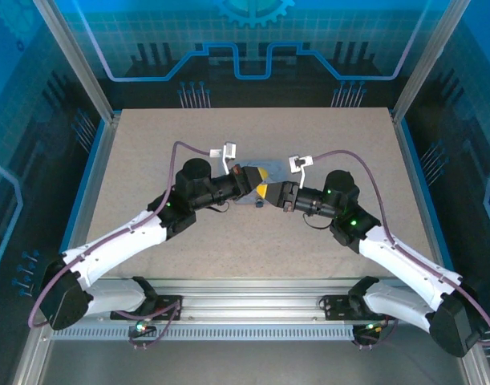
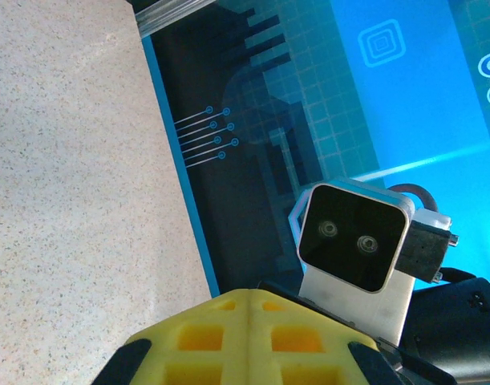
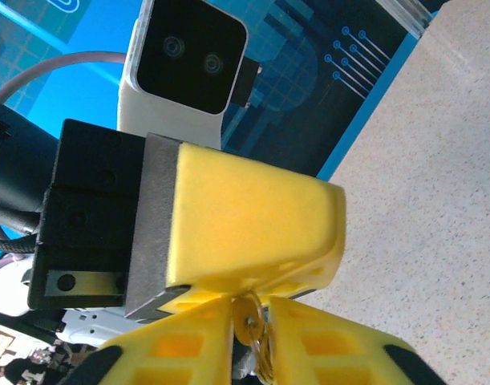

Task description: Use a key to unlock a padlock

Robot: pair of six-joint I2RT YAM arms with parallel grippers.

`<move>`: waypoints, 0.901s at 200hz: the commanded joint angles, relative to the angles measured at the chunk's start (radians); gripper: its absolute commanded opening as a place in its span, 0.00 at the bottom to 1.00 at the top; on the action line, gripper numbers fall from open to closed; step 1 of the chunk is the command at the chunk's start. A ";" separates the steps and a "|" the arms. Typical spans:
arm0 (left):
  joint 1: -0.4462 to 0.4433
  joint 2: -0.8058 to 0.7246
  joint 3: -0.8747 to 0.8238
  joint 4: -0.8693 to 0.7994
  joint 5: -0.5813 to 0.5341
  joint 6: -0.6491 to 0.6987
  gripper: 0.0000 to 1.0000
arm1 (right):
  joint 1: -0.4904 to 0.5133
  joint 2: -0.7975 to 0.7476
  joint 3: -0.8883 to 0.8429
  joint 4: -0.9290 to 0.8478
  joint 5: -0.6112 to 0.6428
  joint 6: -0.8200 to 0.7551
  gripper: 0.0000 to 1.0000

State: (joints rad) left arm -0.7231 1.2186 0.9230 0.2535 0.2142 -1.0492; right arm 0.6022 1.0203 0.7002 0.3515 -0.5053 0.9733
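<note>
My two grippers meet tip to tip over the middle of the table. The left gripper point(image 1: 258, 189) is shut, its yellow fingers pressed together along one seam point(image 2: 249, 295). In the right wrist view its yellow fingers point(image 3: 253, 224) lie just above my right gripper point(image 3: 249, 309). The right gripper point(image 1: 271, 195) has its jaws drawn in on the round head of a small brassy key point(image 3: 246, 321), with a thin ring point(image 3: 263, 353) hanging from it. The key's blade runs up under the left fingertips. The padlock can't be made out.
A pale bluish-grey patch point(image 1: 246, 202) lies on the speckled table point(image 1: 148, 152) just under the grippers. Blue panel walls point(image 1: 253, 48) close in the back and sides. The metal rail point(image 1: 253, 309) with both arm bases runs along the near edge.
</note>
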 commanded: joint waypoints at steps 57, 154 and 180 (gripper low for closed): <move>-0.012 -0.043 -0.037 0.003 -0.034 0.009 0.24 | -0.006 -0.058 -0.003 -0.055 0.018 -0.069 0.00; 0.004 -0.116 -0.060 -0.023 -0.010 0.014 0.50 | -0.041 -0.160 -0.027 -0.168 0.028 -0.141 0.00; 0.004 -0.116 -0.055 -0.052 -0.005 -0.013 0.51 | -0.035 -0.168 0.033 -0.329 0.099 -0.262 0.00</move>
State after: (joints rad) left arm -0.7227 1.1114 0.8726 0.2199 0.1841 -1.0477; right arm 0.5728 0.8715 0.6792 0.1761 -0.4782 0.8326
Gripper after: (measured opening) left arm 0.507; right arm 0.059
